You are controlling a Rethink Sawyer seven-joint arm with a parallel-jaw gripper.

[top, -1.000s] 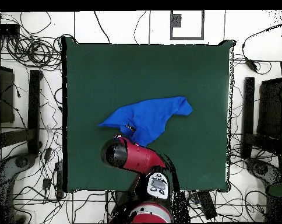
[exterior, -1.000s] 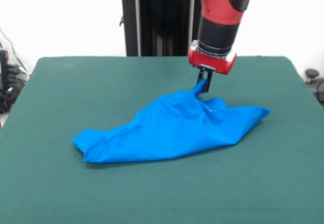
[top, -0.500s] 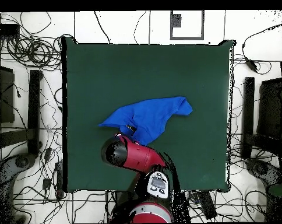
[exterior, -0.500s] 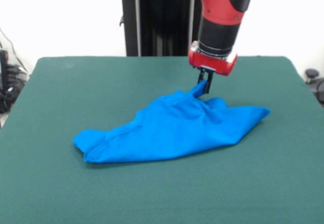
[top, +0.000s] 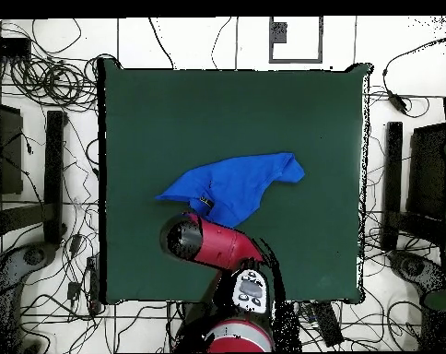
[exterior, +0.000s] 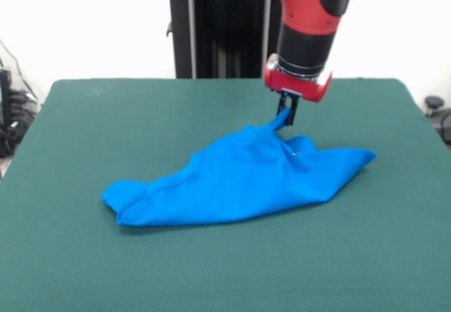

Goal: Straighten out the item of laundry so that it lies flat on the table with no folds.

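Cloth is lying bunched rather than flat: the blue T-shirt [exterior: 239, 179] is resting on the green table [exterior: 84, 115] as a rumpled wedge, spreading below and to both sides of the fingers [exterior: 288, 109], with one rounded end trailing well away to one side and a pointed corner reaching out on the other. A small peak of fabric is rising to the gripper [exterior: 286, 112], whose fingers are clenching that pinch of cloth and lifting it slightly off the surface. A small dark label or print is showing; otherwise plain blue is facing up. Judging by the soft drape and rounded folds, the garment is behaving as light, limp knit that will sag and slide over the felt rather than hold shape, so any pull will be dragging the loose layers along. In my judgement a hem edge or sleeve corner is offering a better hold than a mid-body pinch. Overhead, the arm [top: 208, 241] is covering the grasp point.
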